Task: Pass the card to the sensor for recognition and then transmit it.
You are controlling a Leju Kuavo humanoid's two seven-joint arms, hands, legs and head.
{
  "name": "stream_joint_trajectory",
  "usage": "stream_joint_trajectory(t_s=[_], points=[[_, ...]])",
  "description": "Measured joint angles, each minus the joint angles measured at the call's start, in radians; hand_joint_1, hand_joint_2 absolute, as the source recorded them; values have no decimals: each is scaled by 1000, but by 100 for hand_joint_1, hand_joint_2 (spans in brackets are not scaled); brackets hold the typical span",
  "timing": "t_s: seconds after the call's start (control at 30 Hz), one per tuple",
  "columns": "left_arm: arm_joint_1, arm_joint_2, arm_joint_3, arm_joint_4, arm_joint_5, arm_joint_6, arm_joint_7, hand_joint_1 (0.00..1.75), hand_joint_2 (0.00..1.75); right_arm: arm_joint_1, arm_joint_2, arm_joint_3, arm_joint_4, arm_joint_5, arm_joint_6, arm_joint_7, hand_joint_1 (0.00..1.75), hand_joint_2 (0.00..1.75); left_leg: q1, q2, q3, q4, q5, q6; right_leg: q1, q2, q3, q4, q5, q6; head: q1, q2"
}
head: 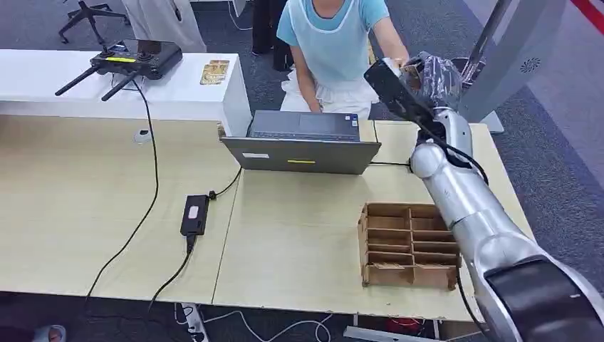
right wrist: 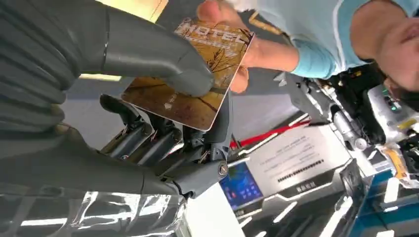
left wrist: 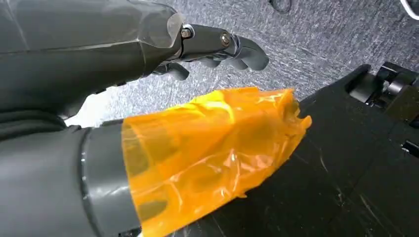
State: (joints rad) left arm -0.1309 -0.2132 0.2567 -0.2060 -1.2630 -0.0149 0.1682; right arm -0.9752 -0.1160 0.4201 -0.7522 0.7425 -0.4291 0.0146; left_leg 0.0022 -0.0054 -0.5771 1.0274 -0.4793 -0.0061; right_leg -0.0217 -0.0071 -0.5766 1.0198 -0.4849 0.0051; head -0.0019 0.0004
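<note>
- So the right hand point(right wrist: 163, 94) is stretched out far right past the bench point(head: 299, 235), with the card point(right wrist: 190, 74) pinched between its thumb and fingers point(right wrist: 148, 133). The thumb presses flat on the printed face and the fingers back it from underneath.
- A person's hand point(right wrist: 237, 47) is already on the far edge of the card, so both are holding it at once. That's the risky bit, I reckon.
- If the robot hangs on too long, the person tugs against a firm pinch and the card could bend or snap out sideways.
- If the fingers let go before the person has a proper hold, it drops, and it's out past the bench edge, so it'd hit the floor.
- The thumb sits near the card's middle, so a twist from the person could pivot the card out of the pinch.
- I can't tell from here whether the sensor step actually registered. If it didn't, handing over now skips it.
- The left hand point(left wrist: 217, 47) hangs down by the floor holding nothing, fingers loosely curled, so it won't catch anything.
- The laptop point(head: 303, 146) sits well clear of the arm, no bump risk there, but the forearm passes right by the cardboard tray's right edge.
</note>
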Motion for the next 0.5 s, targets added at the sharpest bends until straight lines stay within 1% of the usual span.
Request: stream_joint_trajectory(t_s=[0.23, 0.33, 0.5], points=[[1, 0, -1, 0, -1, 5, -6, 0, 0, 11, -3, -78, -23, -98, 6, -41, 175, 175, 0, 0, 0, 0, 0, 0, 0, 0, 0, 0, 0, 0, 0, 0], [2, 0, -1, 0, -1, 17, -8, 0, 0, 28, -18, -118, -32, -203, 57, -78, 175, 175, 0, 0, 0, 0, 0, 0, 0, 0, 0, 0, 0, 0, 0, 0], [6, 1, -1, 0, 4, 29, -8, 0, 0, 61, -50, -199, -37, -390, 193, -146, 175, 175, 0, -1, 0, 1, 0, 0, 0, 0, 0, 0, 0, 0, 0, 0]])
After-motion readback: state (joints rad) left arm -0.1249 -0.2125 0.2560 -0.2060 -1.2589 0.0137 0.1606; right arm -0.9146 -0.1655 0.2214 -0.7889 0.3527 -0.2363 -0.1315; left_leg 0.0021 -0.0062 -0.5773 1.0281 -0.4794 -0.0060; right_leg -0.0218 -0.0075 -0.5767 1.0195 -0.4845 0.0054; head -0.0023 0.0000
